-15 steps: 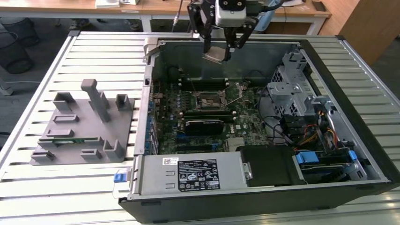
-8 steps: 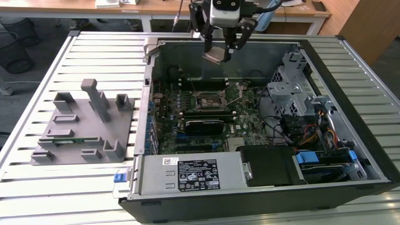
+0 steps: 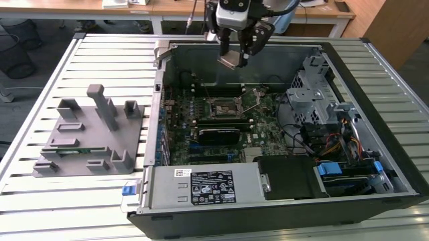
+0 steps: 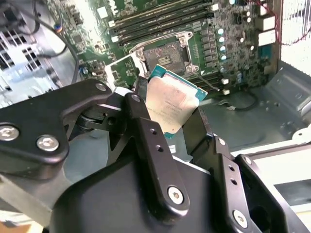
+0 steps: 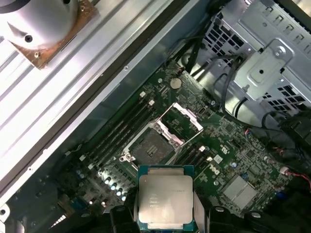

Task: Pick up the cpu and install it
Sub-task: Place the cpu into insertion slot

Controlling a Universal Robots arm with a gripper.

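Silver cpu [image 5: 165, 201] pinched by its edges in the claw [image 4: 167, 109], well above the open socket [image 5: 150, 144].

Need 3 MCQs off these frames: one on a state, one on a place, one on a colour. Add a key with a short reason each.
1. The socket is:
A. open and empty
B. clamped shut over a chip
C. under a cooler

2. The cpu is:
A. seated in the socket
B. held in the tool, above the motherboard
C. in a person's hand

3. The cpu's rim is:
A. red
B. yellow
C. teal-green

Key:
1 A: its frame is swung up and no chip lies in it.
2 B: the tool's black fingers grip the chip by two opposite edges in both wrist views.
3 C: a teal-green border frames the silver top.
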